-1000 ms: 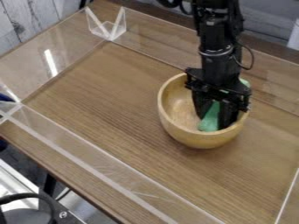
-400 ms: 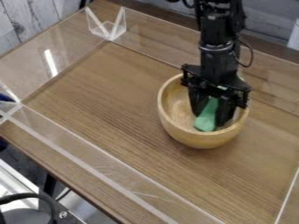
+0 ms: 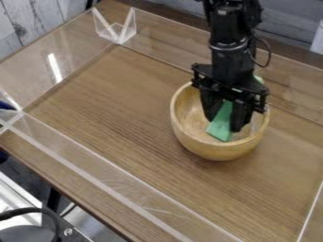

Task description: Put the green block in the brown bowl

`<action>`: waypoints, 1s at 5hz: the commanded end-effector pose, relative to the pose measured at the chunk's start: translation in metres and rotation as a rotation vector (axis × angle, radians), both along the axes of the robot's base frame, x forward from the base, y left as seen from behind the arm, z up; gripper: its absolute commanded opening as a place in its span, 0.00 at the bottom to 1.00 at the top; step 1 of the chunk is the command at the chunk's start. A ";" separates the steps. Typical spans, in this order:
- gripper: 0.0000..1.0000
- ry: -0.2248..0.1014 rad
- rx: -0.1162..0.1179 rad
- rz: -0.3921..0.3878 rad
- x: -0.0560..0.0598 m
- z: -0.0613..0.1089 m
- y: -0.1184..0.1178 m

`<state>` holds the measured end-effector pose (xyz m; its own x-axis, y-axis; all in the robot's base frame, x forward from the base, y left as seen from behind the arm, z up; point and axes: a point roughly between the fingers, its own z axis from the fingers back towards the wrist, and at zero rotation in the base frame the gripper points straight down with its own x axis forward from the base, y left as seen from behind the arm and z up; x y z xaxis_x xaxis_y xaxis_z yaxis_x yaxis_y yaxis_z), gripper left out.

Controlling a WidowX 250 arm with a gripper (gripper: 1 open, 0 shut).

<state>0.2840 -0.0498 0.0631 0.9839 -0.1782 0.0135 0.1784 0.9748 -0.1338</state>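
The green block point(image 3: 224, 129) lies inside the brown bowl point(image 3: 202, 145), leaning tilted against the bowl's inner wall with its lower end on the bottom. My gripper point(image 3: 232, 113) points straight down just over the bowl, its black fingers standing apart on either side of the block's upper end. It is open, and the block rests on the bowl rather than hanging from the fingers. The block's top end is partly hidden behind the fingers.
The bowl sits right of centre on a wooden table top point(image 3: 101, 104). Low clear plastic walls point(image 3: 76, 151) run along the table's edges. A small clear plastic stand point(image 3: 116, 28) is at the back left corner.
The gripper has lifted slightly above the bowl, and more of the green block shows below the fingers. The block's lower end has shifted a little to the left in the bowl.
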 end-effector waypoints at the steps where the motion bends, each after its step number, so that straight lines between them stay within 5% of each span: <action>1: 0.00 -0.088 -0.001 -0.015 0.005 0.022 -0.004; 5: 0.00 0.015 -0.041 -0.020 0.009 0.006 -0.001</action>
